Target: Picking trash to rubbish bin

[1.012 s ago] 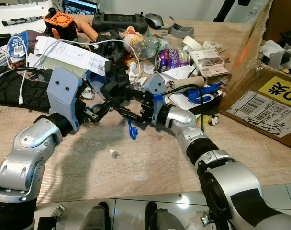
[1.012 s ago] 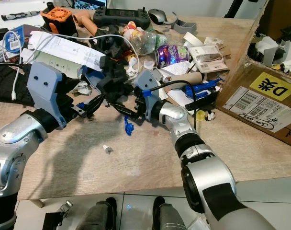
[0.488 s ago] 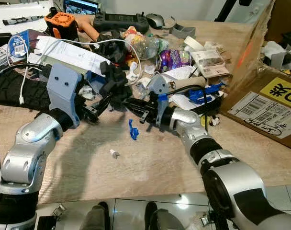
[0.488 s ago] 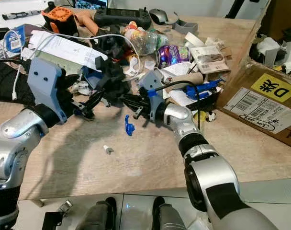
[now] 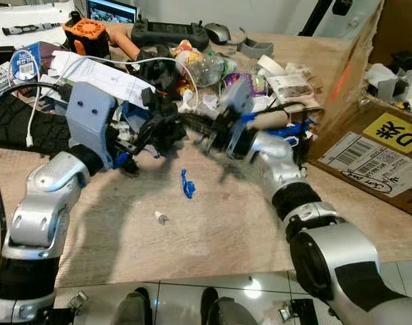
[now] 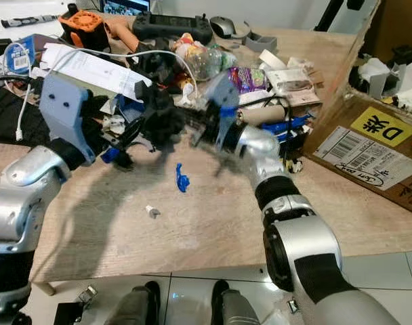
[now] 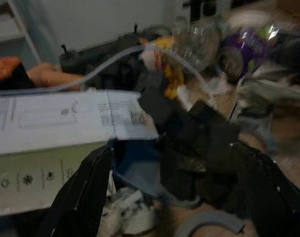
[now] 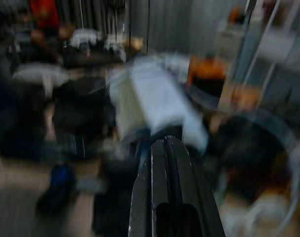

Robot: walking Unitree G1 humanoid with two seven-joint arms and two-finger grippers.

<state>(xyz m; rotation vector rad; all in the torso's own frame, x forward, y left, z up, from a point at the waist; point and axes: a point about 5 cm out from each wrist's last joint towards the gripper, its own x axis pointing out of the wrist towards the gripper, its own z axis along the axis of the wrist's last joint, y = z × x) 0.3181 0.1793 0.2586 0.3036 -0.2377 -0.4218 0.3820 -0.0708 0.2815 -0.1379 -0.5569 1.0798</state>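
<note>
one black crumpled piece point(image 5: 167, 128) on table point(image 5: 213, 223), between two grippers. left gripper point(image 7: 169, 197) fingers spread wide around it; right gripper point(image 8: 165, 168) fingers pressed together, apparently empty, view blurred.

Clutter heaped along the far side of my table point(image 5: 213, 223), a box to my right.
A cardboard box point(image 5: 379, 145) lies on the table's right end. Behind the heap sit a game controller point(image 5: 167, 30) and a mouse point(image 5: 219, 29). A small plastic scrap point(image 5: 186, 184) lies before the heap, a tiny bit point(image 5: 160, 217) nearer me.
</note>
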